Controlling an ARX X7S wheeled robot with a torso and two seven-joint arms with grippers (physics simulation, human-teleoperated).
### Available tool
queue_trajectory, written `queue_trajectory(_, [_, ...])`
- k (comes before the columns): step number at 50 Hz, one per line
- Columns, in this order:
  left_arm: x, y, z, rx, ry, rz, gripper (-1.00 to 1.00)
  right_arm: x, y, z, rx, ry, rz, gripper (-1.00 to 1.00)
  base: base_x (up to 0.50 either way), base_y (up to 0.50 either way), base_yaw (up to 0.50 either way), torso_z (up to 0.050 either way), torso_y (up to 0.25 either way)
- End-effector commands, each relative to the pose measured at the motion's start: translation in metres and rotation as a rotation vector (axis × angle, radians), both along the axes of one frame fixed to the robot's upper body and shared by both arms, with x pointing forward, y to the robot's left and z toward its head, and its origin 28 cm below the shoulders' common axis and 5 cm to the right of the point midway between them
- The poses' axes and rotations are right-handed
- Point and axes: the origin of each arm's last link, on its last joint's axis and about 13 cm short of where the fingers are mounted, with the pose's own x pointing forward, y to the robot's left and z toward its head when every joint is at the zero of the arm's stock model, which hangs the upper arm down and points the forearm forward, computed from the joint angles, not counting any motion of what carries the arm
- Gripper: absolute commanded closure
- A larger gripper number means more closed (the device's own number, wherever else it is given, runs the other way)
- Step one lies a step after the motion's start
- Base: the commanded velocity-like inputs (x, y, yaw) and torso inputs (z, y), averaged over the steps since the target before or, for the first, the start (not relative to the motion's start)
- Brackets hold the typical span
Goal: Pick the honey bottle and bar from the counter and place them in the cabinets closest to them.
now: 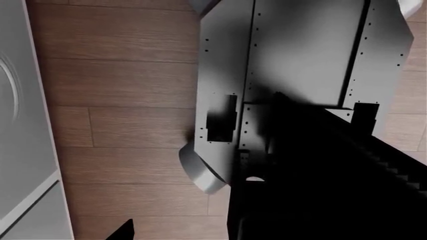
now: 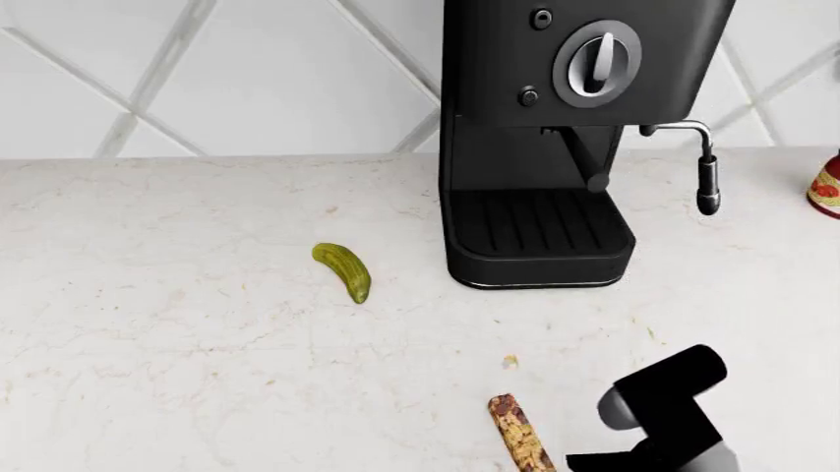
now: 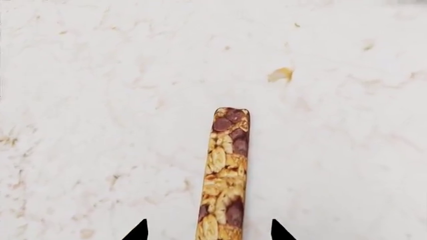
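Observation:
The bar (image 2: 521, 434) is a narrow brown and tan grainy oblong lying flat on the white marble counter (image 2: 171, 344) near its front edge. In the right wrist view the bar (image 3: 225, 172) lies between my two black fingertips, which stand apart on either side without touching it; my right gripper (image 3: 209, 231) is open. In the head view the right arm's black end (image 2: 663, 398) hovers just right of the bar. My left gripper (image 1: 180, 235) hangs low over the wood floor, with only one dark fingertip showing. The honey bottle is out of view.
A black coffee machine (image 2: 565, 138) stands at the back middle of the counter. A curved green pickle (image 2: 344, 270) lies left of it. A red-labelled jar (image 2: 825, 187) shows at the right edge. A tan crumb (image 2: 510, 363) lies beyond the bar. A white tiled wall is behind.

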Motion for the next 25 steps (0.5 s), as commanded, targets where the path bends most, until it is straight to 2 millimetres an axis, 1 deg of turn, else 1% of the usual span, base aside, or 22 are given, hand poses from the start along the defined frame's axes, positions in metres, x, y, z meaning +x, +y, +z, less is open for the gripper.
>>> queue_trajectory(1, [0.000,0.000,0.000,0.002,-0.003,0.002,-1.00,0.001,0.003,-0.005,0.018,0.012,0.018,1.00,0.00,0.00,0.00,0.000,0.000])
queue_trajectory(13, [0.000,0.000,0.000,0.007,-0.013,0.000,-1.00,-0.001,0.005,-0.011,0.038,0.011,0.042,1.00,0.00,0.00,0.00,0.000,0.000])
queue_trajectory(16, [0.000,0.000,0.000,0.008,-0.014,-0.002,-1.00,0.002,0.005,-0.009,0.045,-0.024,0.030,1.00,0.00,0.00,0.00,0.000,0.000])
queue_trajectory(20, [0.000,0.000,0.000,0.008,-0.013,-0.003,-1.00,0.009,0.007,0.010,0.035,-0.167,0.019,1.00,0.00,0.00,0.00,0.000,0.000])
queue_trajectory(25, [0.000,0.000,0.000,0.009,-0.018,-0.004,-1.00,0.016,0.011,0.056,-0.004,-0.399,0.039,1.00,0.00,0.00,0.00,0.000,0.000])
